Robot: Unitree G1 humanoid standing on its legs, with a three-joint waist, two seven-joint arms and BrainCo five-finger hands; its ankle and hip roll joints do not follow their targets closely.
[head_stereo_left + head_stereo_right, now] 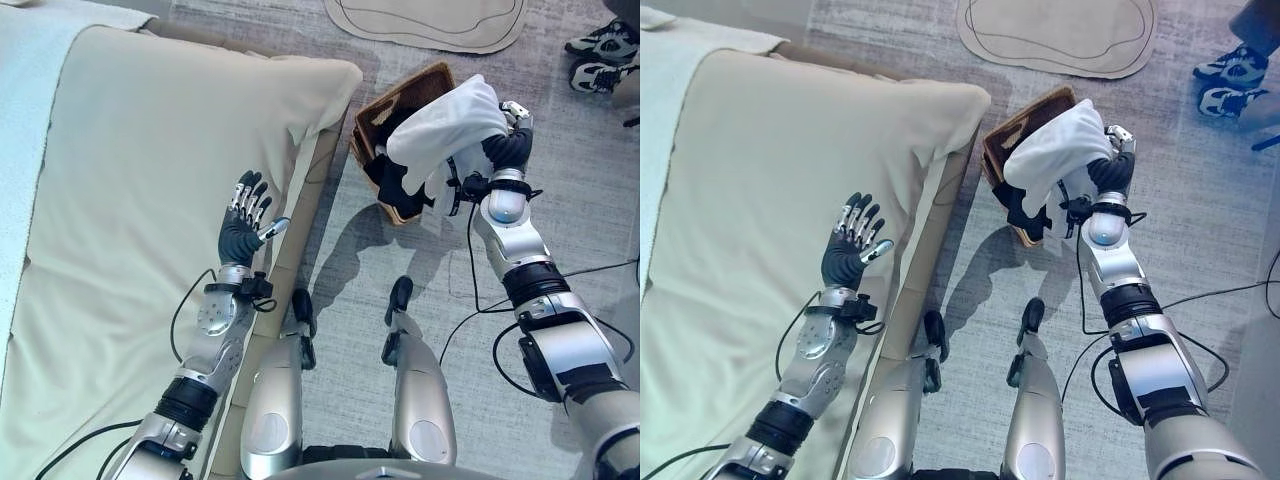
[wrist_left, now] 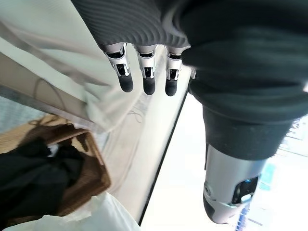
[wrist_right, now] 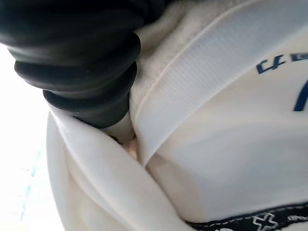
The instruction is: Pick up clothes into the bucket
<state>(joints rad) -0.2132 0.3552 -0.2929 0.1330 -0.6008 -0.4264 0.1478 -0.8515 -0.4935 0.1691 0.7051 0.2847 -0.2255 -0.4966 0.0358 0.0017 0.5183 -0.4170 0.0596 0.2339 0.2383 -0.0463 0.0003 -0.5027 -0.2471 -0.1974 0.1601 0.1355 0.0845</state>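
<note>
My right hand (image 1: 512, 142) is raised over a brown wicker basket (image 1: 412, 84) on the floor, shut on a white garment (image 1: 445, 125) with dark trim. The garment hangs bunched from the hand above the basket's opening and fills the right wrist view up close (image 3: 231, 134). Dark clothes (image 1: 400, 188) lie inside the basket and spill over its near rim. My left hand (image 1: 240, 232) hovers open, with straight fingers (image 2: 144, 77), over the edge of the beige bed, holding nothing. The left wrist view also shows the basket (image 2: 91, 168) with the dark clothes (image 2: 29, 178).
A wide beige mattress (image 1: 150, 180) takes up the left side, its corner close to the basket. A beige floor mat (image 1: 430, 20) lies beyond the basket on the grey carpet. A person's shoes (image 1: 600, 55) stand at the far right.
</note>
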